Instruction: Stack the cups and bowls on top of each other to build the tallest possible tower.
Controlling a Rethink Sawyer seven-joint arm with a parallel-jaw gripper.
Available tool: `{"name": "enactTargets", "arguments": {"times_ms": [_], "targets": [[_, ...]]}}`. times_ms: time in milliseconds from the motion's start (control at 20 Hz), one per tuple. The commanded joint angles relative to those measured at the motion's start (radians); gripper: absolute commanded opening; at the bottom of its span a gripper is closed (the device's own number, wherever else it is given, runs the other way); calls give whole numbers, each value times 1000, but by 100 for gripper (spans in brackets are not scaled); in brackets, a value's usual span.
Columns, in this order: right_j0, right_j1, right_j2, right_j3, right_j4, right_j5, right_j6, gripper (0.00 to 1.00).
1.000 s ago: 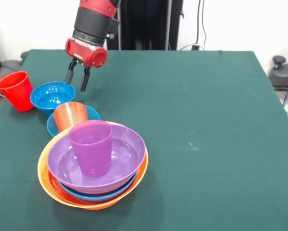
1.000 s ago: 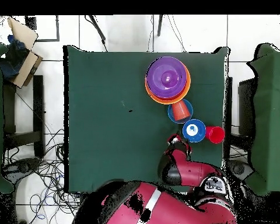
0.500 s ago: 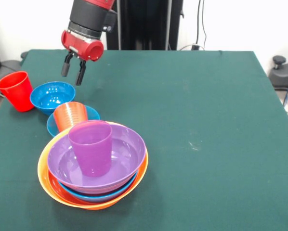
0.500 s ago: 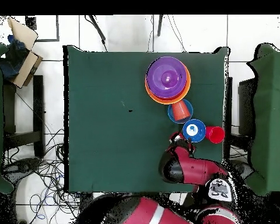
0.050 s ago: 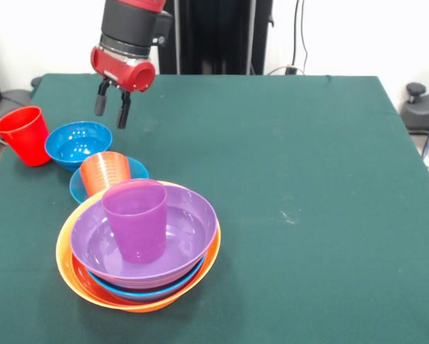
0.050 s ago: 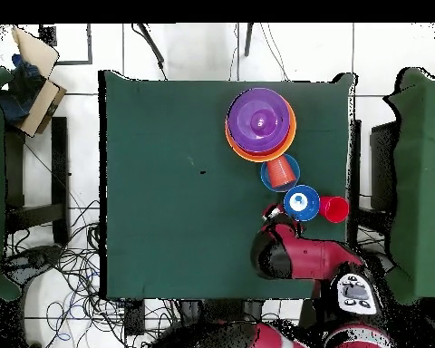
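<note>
On the green counter (image 5: 286, 150), near the front-left corner in the front view, stands the tower (image 5: 139, 247). Its outermost piece is the large yellow-orange bowl (image 5: 66, 269). Nested in it, a red-orange rim and then a light blue bowl (image 5: 146, 292) show only as thin edges. Above them sits the purple bowl (image 5: 182, 233), and in it the purple cup (image 5: 135, 218) stands upright, mouth up, with nothing in it.

Just behind the tower, a shallow light blue small bowl (image 5: 137, 169) holds the orange-red cup (image 5: 104, 173), which lies on its side. Farther back and to the left is the dark blue small bowl (image 5: 77, 143), empty. The red cup (image 5: 24, 134) stands upright just left of it, near the counter's left edge.

The tool (image 5: 111, 107) hangs above the counter behind the dark blue bowl, its two dark fingers (image 5: 123, 111) pointing down, wide open, gripping nothing. In the overhead view the tool (image 6: 274, 214) lies just beside that dark blue small bowl (image 6: 302, 201).
</note>
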Motion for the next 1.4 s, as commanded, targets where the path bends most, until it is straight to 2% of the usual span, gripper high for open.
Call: {"name": "enactTargets", "arguments": {"times_ms": [50,300,650,850,1100,1300,1400], "targets": [[-101,32,283,-22,-130,94,-113,100],[-161,16,344,-14,-194,178,-184,100],[-337,-9,520,-20,-281,376,-405,100],[-390,-2,573,-31,-311,422,-444,100],[-386,10,576,-34,-330,447,-426,100],[-376,19,554,-26,-320,491,-426,100],[-344,24,522,-31,-324,491,-399,100]]}}
